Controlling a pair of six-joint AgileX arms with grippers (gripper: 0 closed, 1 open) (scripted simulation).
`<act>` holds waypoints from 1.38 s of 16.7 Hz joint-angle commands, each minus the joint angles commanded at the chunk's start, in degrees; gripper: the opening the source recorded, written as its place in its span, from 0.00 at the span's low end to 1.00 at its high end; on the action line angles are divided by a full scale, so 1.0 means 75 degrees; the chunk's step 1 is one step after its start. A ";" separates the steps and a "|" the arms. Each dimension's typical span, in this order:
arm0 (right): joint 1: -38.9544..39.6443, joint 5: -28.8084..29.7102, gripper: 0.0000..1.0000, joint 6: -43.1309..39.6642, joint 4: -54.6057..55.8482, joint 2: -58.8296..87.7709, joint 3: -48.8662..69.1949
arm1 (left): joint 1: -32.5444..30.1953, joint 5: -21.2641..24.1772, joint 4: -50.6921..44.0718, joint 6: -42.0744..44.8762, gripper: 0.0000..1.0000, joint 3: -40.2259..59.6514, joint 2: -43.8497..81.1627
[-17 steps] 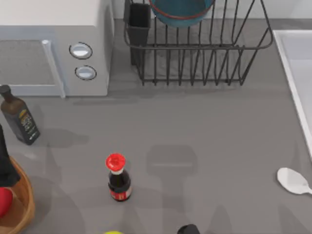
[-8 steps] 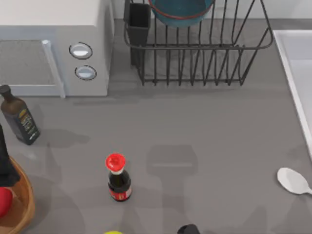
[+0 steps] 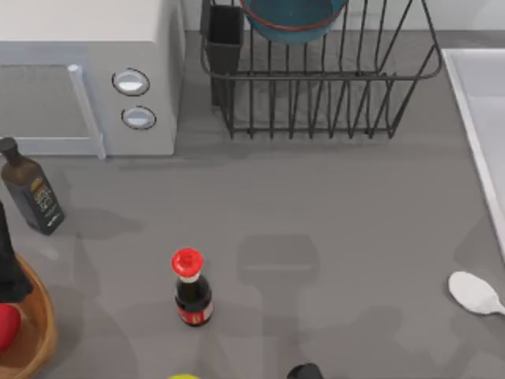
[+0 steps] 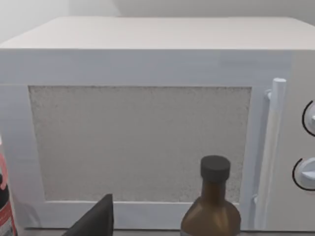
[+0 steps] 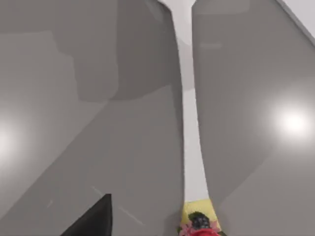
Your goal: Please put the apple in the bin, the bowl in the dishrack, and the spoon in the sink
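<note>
the right gripper's one dark fingertip (image 5: 93, 219) pokes into the right wrist view, hanging over bare table beside the spoon's long white handle; whether that claw is spread or clenched i cannot tell, and nothing sits against the tip. the spoon (image 3: 475, 294) lies flat at the right edge of the table (image 3: 331, 213), near side, just below the sink (image 3: 481, 95) whose pale rim runs along the far right. in the right wrist view the spoon (image 5: 189, 113) runs lengthwise away from the camera, oval bowl at the far end, handle end closest, with a small yellow and red object (image 5: 199, 223) at its near tip. so the grasp turns on this: the spoon lies just to the side of the right claw, long axis in line with the camera's gaze, and the right arm is plainly the nearer one.

the left gripper's fingertip (image 4: 96, 221) faces the microwave (image 4: 147, 123) and a dark bottle (image 4: 211, 206); its state i cannot tell either. the apple (image 3: 6, 325) already rests in the bin (image 3: 35, 332) at near left, and the bowl (image 3: 293, 17) in the dishrack (image 3: 316, 79), so only the spoon looks left to do.
</note>
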 joint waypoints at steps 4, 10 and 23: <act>0.0015 -0.0024 1.00 -0.0718 -0.0843 0.1093 0.0750 | 0.0000 0.0000 0.0000 0.0000 1.00 0.0000 0.0000; -0.0001 -0.0025 1.00 -0.0778 -0.0884 0.1171 0.0788 | 0.0000 0.0000 0.0000 0.0000 1.00 0.0000 0.0000; 0.0034 -0.0030 1.00 -0.0743 0.2771 0.2889 -0.1166 | 0.0000 0.0000 0.0000 0.0000 1.00 0.0000 0.0000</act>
